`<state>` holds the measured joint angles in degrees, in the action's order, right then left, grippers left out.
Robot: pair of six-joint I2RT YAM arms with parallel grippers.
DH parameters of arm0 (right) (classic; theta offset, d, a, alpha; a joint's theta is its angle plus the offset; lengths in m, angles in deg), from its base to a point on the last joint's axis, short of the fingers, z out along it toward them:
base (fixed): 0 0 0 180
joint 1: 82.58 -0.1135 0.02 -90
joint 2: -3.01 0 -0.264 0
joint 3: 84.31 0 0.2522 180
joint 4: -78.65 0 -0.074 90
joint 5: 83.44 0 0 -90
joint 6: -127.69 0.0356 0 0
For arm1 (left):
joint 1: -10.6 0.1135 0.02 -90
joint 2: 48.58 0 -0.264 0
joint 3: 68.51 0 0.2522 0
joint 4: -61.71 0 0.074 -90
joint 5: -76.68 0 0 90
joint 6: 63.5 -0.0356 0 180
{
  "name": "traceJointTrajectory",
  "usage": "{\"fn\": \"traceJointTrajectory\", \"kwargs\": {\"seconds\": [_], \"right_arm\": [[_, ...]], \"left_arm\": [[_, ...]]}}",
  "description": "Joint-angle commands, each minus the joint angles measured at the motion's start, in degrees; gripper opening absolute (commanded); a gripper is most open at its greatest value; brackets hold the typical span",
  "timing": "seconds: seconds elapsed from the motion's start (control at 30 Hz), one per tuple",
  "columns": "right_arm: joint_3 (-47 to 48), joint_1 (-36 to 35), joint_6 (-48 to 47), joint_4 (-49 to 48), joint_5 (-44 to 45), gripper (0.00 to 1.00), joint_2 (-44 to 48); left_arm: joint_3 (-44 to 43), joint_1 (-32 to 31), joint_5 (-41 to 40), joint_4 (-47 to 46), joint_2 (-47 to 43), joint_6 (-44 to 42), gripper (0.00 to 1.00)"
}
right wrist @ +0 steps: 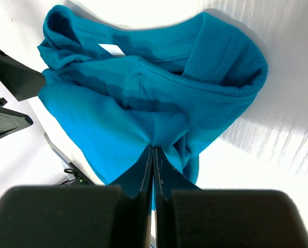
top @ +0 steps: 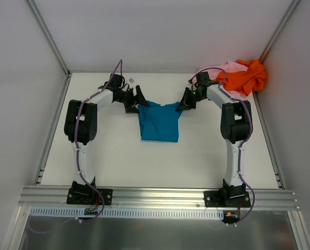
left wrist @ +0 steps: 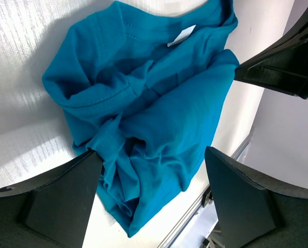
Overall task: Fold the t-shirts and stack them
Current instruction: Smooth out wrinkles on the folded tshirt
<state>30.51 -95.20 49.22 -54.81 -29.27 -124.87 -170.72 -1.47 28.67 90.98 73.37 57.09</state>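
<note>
One teal t-shirt — soft knit, rumpled folds, stitched hems, white tag.

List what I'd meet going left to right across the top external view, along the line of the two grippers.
The left gripper, open → teal-blue cloth t-shirt, crumpled → right gripper, pinching that shirt's edge → bright orange cloth t-shirt, bunched in the far right corner.

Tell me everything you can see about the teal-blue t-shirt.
The teal-blue t-shirt is soft cloth, loosely folded and wrinkled, lying on the white table between the arms. Its white neck tag shows at the collar. The right gripper pinches one edge with shut fingers; the left gripper has open fingers either side of it.
</note>
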Motion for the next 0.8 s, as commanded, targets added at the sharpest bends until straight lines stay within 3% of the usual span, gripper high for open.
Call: {"fn": "traceJointTrajectory", "kwargs": {"seconds": [0.0, 0.13, 0.33, 0.77], "right_arm": [[2.74, 0.32, 0.6, -0.34, -0.02, 0.0, 1.4], [2.57, 0.32, 0.42, -0.17, 0.24, 0.0, 1.75], [2.48, 0.32, 0.6, -0.52, 0.06, 0.0, 1.66], [1.78, 0.23, 0.69, -0.69, -0.11, 0.0, 2.01]], "left_arm": [[-1.81, -0.76, 2.12, -0.92, 0.13, 0.97, 0.8], [-5.59, -0.67, -0.33, 7.05, -1.18, -4.11, 0.8], [-8.75, 0.74, -1.3, 11.29, -3.47, -5.98, 0.79], [-6.48, 0.04, 0.01, 9.28, -3.83, -3.78, 0.77]]}}
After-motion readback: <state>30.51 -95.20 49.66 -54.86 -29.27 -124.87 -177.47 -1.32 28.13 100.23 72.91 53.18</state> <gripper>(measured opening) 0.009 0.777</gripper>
